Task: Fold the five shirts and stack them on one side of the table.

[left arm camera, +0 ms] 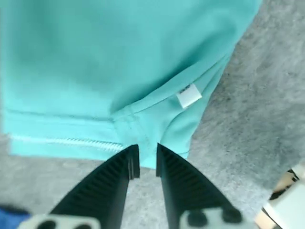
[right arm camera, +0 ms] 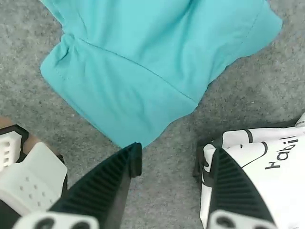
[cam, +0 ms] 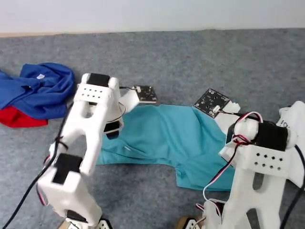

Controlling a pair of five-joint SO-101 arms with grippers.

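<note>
I see teal shirt [cam: 167,138] spread out, lightly creased. Left gripper [left arm camera: 143,162] pinches its hem; right gripper [right arm camera: 169,162] jaws wide apart beside its corner.

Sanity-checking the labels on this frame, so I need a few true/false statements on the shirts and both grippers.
1. The teal cotton shirt lies spread on the grey carpeted table between the arms. True.
2. The right gripper is shut on the teal shirt. False: it is open above bare carpet, between the teal shirt's corner and a white printed shirt.
3. The crumpled blue shirt partly covers a red shirt. True.
4. All the shirts are folded in one stack. False: the teal shirt lies unfolded and apart from the blue one.
5. The left gripper is at the teal shirt's stitched hem. True.
</note>
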